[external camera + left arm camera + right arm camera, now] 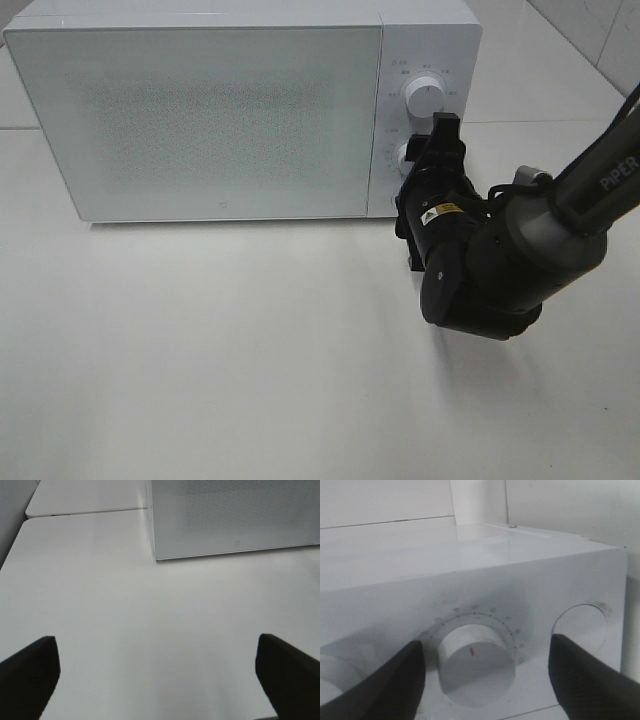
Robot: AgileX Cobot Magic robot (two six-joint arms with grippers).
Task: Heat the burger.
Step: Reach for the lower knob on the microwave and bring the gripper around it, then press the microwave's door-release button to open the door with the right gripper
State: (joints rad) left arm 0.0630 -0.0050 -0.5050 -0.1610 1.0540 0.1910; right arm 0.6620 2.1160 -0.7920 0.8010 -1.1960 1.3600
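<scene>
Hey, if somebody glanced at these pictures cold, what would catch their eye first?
The big white microwave at the back of the table, with its door shut, dominates the scene. Next comes the black right pincer, its jaws open on either side of the lower dial on the microwave's control panel.

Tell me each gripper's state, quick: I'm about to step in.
Left gripper: open, holding nothing.
Right gripper: open, straddling the microwave's lower knob, not gripping it.
</scene>
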